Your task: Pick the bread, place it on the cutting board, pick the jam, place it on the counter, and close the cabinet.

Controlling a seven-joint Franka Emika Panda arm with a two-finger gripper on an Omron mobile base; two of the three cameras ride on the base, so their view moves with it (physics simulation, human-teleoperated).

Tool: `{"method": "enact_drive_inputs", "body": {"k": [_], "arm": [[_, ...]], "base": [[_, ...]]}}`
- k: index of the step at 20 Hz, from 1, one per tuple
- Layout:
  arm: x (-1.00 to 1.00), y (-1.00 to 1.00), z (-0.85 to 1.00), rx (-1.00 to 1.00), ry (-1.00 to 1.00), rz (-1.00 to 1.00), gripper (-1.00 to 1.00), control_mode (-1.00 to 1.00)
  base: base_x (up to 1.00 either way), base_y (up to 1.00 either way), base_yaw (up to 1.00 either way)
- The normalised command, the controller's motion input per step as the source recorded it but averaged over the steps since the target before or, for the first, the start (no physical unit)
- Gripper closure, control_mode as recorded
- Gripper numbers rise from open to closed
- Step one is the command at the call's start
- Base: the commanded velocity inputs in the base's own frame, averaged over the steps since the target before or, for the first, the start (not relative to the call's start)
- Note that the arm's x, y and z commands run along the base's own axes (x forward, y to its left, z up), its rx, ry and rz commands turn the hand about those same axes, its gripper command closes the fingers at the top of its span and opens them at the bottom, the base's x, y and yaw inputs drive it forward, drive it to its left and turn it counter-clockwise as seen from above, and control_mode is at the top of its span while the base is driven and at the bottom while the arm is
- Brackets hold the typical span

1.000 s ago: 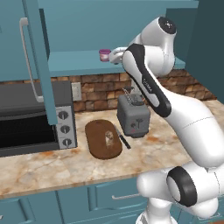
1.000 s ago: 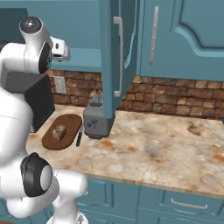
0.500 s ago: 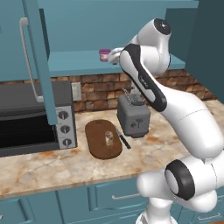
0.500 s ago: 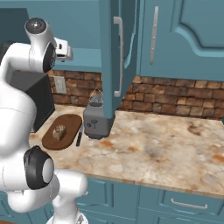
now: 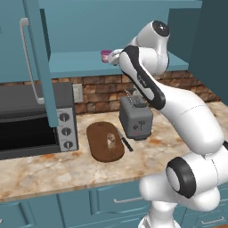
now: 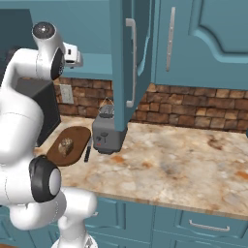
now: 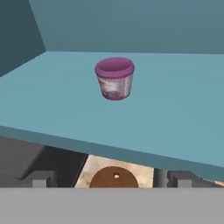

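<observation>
The jam, a pink-purple jar with a magenta lid, stands upright on the shelf of the open cabinet. My gripper is open in front of the shelf's edge, level with the jam and a short way from it, holding nothing. From the right base view the gripper is at shelf height. The bread lies on the dark oval cutting board on the counter. The bread and the cutting board lie left of the toaster.
A grey toaster stands right of the board, with a black-handled knife between them. A black oven sits at the counter's left. The open cabinet doors jut out over the counter.
The arm has risen a little and the hand has edged closer to the jam on the shelf. The jaws stayed open; the bread and jam have not moved.
</observation>
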Motion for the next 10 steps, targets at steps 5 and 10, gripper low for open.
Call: {"method": "enact_drive_inputs", "body": {"k": [5, 10], "arm": [[0.17, 0.08, -0.02, -0.02, -0.02, 0.00, -1.00, -1.00], [0.14, 0.08, -0.02, -0.01, -0.07, 0.00, -1.00, -1.00]], "base": [[0.00, 0.00, 0.00], [0.00, 0.00, 0.00]]}}
